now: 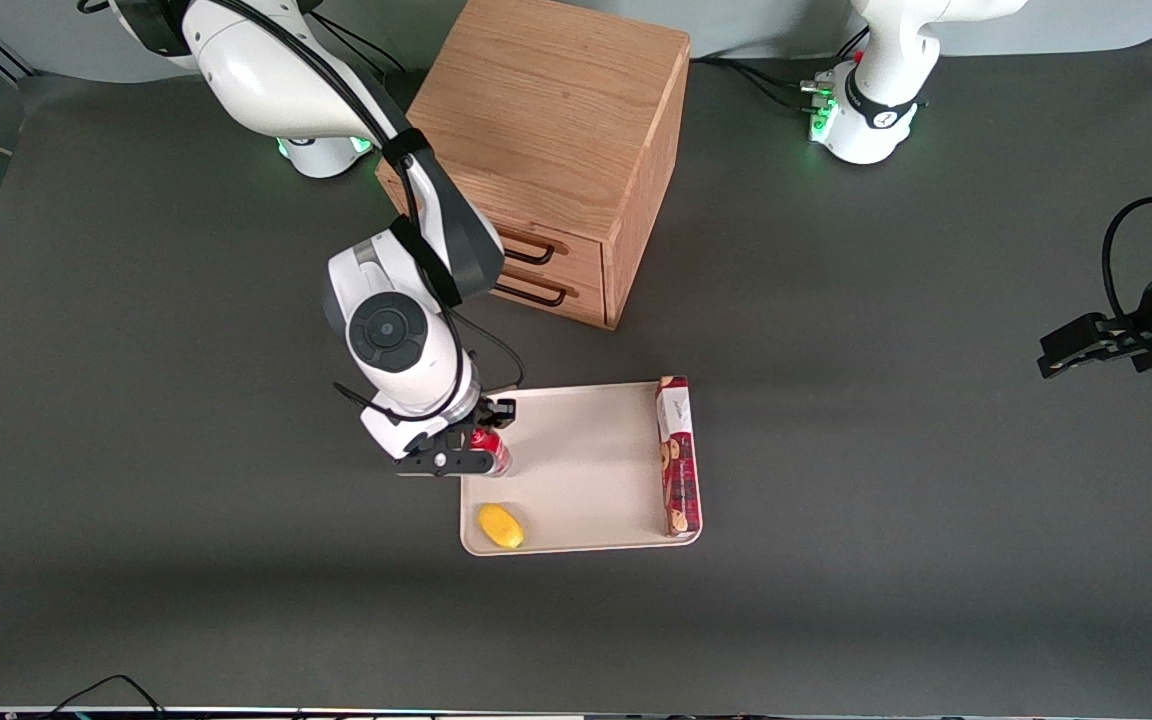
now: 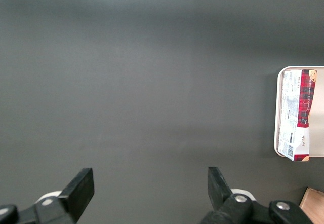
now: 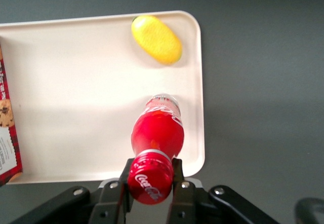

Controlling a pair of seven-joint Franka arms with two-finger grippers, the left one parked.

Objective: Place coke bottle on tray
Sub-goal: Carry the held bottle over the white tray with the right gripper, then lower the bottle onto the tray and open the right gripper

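Here, the black two-finger gripper [image 3: 150,183] is clenching the small red coke bottle [image 3: 156,133] over the cream-white rimmed tray [image 3: 76,82], which is lying on the dark grey matte tabletop [image 1: 886,450] beneath it.

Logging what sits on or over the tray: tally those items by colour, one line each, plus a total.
Red: 2, the coke bottle held upright in the gripper with its jaws shut on the neck, over the tray, and the cookie box.
Yellow: 1, the lemon.
Total: 3.
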